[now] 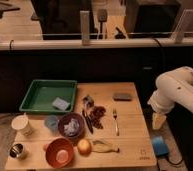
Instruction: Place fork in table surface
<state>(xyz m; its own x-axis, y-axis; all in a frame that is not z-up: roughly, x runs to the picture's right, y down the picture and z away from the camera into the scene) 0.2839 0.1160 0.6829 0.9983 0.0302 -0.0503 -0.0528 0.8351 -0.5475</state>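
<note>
The white arm (177, 92) is reaching in from the right of the camera view, and its gripper (159, 120) is hanging off the right edge of the table surface (135, 131), pointing downward beside the board and not over it; whether it is open or closed I cannot tell, and nothing is showing in its grasp. The fork (115, 121) is lying flat on the bare wood to the left of the gripper, at about the same height in the view, apart from it, its length running toward and away from the camera. Further left of the gripper, past the fork, a dark reddish clump (97, 116) and a black-handled utensil (87, 120) are lying side by side, and beyond them a purple bowl (71, 125) is sitting with something pale and crumpled inside. A dark flat block (123, 96) is resting up and to the left of the gripper, near the far edge of the table. Well to the left and farther back, a green tray (40, 95) is holding a bluish sponge (61, 103). Lower left of the gripper, toward the near edge, a yellowish peel (105, 146), a round pale fruit (84, 146) and an orange bowl (59, 152) are sitting in a row. A white cup (22, 124) and a metal cup (17, 150) are standing farthest from the gripper, at the left end. Just below the gripper, off the table, a blue thing (159, 145) is lying.
</note>
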